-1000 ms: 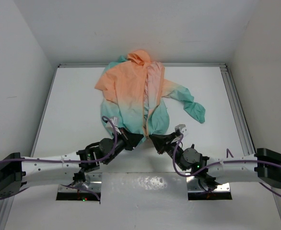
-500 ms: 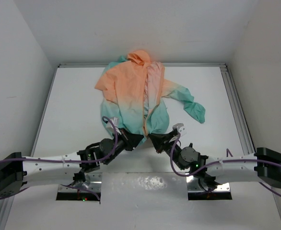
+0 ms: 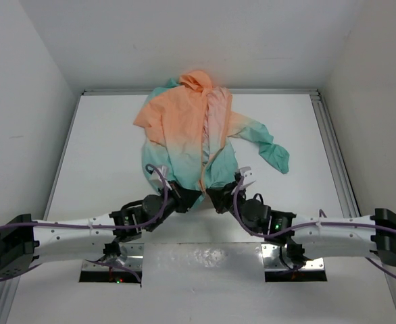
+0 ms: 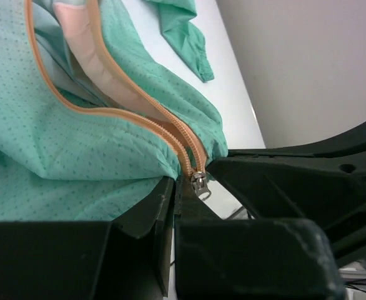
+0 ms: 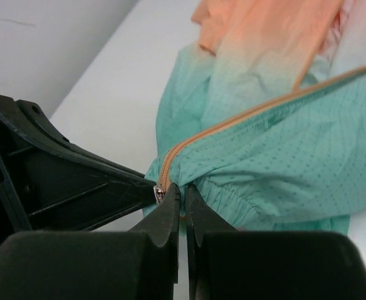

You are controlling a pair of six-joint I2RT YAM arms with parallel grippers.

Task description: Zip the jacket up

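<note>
Jacket (image 3: pixel 188 135) is lying open on the desk (image 3: pixel 96 162), hood at the far end and teal hem nearest me. My left end effector (image 3: pixel 188 200) is pinching tight on the hem beside the slider (image 4: pixel 199 182). My right end effector (image 3: pixel 216 198) is clamping the opposite hem edge. Over the last second it has been swinging inward, so the two zipper ends are now nearly meeting. I'm judging this as lining up to seat the pin, with the front still unzipped.

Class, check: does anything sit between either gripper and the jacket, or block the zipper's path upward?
Nothing separates them: the left gripper and right gripper both pinch the jacket at its teal hem beside the slider. No other object is visible on the zipper line, though its two sides spread apart higher up.
</note>
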